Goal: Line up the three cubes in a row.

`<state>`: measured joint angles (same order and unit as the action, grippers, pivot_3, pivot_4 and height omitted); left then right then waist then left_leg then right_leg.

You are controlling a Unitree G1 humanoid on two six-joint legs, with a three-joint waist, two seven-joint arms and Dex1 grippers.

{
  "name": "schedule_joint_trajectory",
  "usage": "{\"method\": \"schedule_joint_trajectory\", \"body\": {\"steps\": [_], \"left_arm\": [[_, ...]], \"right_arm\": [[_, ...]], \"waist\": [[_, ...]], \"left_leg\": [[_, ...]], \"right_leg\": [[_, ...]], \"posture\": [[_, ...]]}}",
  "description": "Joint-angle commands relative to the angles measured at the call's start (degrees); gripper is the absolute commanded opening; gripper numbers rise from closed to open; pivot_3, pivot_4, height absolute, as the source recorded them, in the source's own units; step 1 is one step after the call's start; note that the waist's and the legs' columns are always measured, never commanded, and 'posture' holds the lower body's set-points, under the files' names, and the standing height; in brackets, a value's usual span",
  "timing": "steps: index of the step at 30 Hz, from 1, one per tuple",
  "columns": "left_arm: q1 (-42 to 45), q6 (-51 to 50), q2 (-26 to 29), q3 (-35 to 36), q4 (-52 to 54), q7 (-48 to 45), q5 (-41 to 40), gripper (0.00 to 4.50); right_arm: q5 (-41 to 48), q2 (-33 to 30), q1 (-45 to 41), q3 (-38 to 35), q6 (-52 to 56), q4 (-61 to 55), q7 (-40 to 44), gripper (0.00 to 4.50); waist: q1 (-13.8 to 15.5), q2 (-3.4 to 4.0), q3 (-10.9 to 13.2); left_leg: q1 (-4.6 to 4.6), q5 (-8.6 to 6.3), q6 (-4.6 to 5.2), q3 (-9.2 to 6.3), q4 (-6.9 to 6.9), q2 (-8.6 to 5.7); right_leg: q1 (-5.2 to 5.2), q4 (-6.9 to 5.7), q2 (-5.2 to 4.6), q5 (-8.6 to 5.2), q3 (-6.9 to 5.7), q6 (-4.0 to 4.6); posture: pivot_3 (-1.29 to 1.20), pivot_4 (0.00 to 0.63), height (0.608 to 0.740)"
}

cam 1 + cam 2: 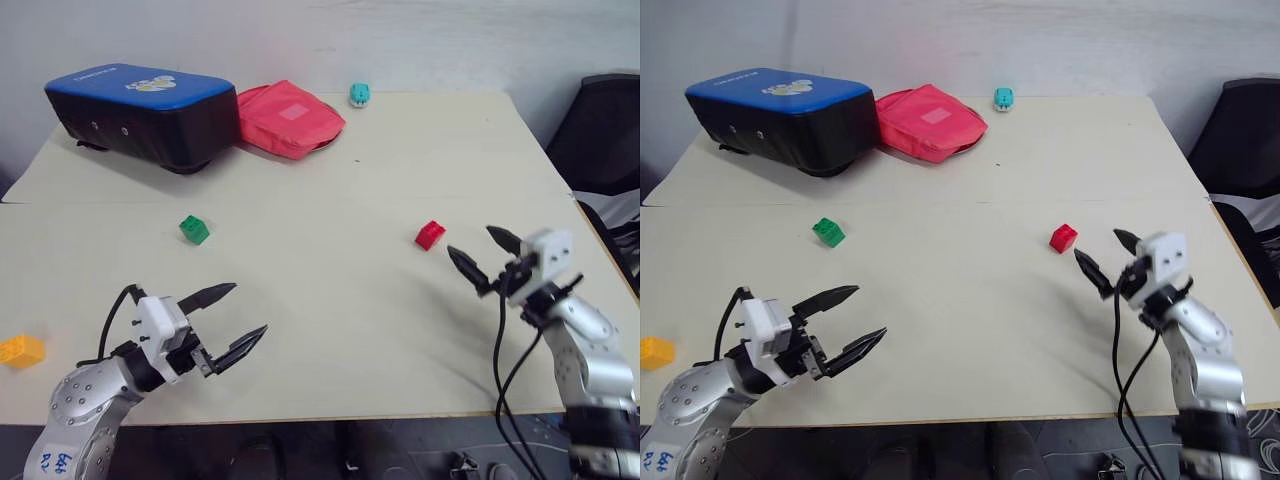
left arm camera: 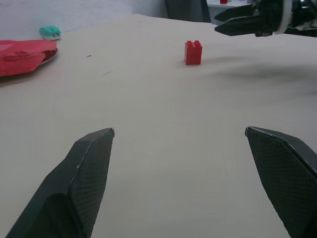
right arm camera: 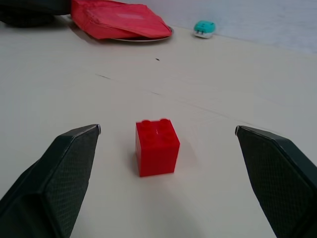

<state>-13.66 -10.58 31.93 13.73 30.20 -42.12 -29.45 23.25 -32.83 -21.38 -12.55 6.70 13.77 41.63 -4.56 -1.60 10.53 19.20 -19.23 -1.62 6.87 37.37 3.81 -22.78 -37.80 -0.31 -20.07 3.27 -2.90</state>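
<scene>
— So, where do the three bricks sit on the table [image 1: 330, 330]?

— Well apart. The red cube [image 1: 430, 235] stands upright on the right half, studs up. The green cube [image 1: 194, 229] lies left of the middle, and the yellow-orange cube [image 1: 21, 350] sits at the far left near the front edge.

— And the grippers?

— The right gripper [image 1: 483, 256] hovers just beside the red cube, fingers spread wide, nothing between them; its wrist view has the brick framed between the two fingertips without contact. The left gripper [image 1: 228, 320] is near the front edge, fingers also wide apart and empty, pointing toward the red cube.

— Anything else?

— A blue-topped black case [image 1: 140, 112], a red pouch [image 1: 288, 118] touching it, and a small teal toy [image 1: 359, 95] at the back.
</scene>
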Motion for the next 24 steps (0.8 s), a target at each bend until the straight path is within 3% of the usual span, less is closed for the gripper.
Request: {"method": "schedule_joint_trajectory", "body": {"steps": [1, 5, 10, 13, 21, 24], "left_arm": [[0.77, -0.31, 0.21, -0.22, 0.06, -0.26, -0.66, 4.46], [0.93, -0.77, 0.08, -0.64, 0.57, 0.07, -0.26, 4.46], [0.59, -1.13, 0.04, -0.76, 1.10, 0.41, -0.10, 4.46], [0.29, -1.40, 0.16, -0.58, 1.56, 0.65, -0.11, 4.50], [0.28, -1.38, 0.79, 0.75, 1.25, 0.96, -0.03, 4.50], [-0.07, -1.34, 1.27, 1.91, 0.98, 0.66, -0.28, 4.50]], "right_arm": [[-3.38, -1.82, -6.86, 1.83, -1.75, 10.01, 3.05, 4.50], [-6.40, -1.83, -18.06, 4.81, -1.02, 23.78, 7.14, 4.50], [-10.38, -0.81, -25.15, 7.48, -5.65, 34.93, 11.50, 4.50], [-11.69, 0.19, -27.46, 8.15, -6.54, 39.19, 12.89, 3.95], [-12.41, 0.65, -28.39, 7.18, -9.43, 42.30, 15.01, 1.49], [-5.00, -0.12, -24.25, 7.92, -8.33, 28.01, 33.01, 1.52]], "waist": [[0.00, 0.00, 0.00], [-0.28, 0.02, 0.01], [-0.38, 0.02, 0.01], [-0.38, 0.02, 0.02], [-0.37, 0.03, 0.02], [-0.25, 0.07, 0.04]], "left_leg": [[0.00, 0.00, 0.03, 0.00, 0.00, -0.01], [0.01, -0.01, 0.05, 0.05, 0.08, 0.00], [0.00, 0.00, 0.02, 0.04, 0.05, 0.05], [0.01, 0.00, 0.02, 0.05, 0.08, 0.03], [0.02, 0.00, 0.02, 0.04, 0.10, 0.03], [0.02, 0.00, 0.02, 0.04, 0.08, 0.04]], "right_leg": [[0.00, 0.01, -0.03, 0.00, 0.00, 0.00], [0.01, 0.01, -0.03, 0.01, 0.00, -0.02], [-0.01, 0.00, 0.00, 0.01, 0.00, -0.02], [-0.01, 0.00, -0.03, 0.01, 0.00, -0.02], [0.00, -0.02, -0.05, 0.01, 0.00, -0.02], [-0.01, -0.02, -0.04, 0.01, -0.01, -0.02]], "posture": [[0.00, 0.150, 0.740], [0.00, 0.150, 0.740], [0.00, 0.150, 0.740], [0.00, 0.150, 0.740], [0.00, 0.150, 0.740], [0.00, 0.150, 0.740]]}}
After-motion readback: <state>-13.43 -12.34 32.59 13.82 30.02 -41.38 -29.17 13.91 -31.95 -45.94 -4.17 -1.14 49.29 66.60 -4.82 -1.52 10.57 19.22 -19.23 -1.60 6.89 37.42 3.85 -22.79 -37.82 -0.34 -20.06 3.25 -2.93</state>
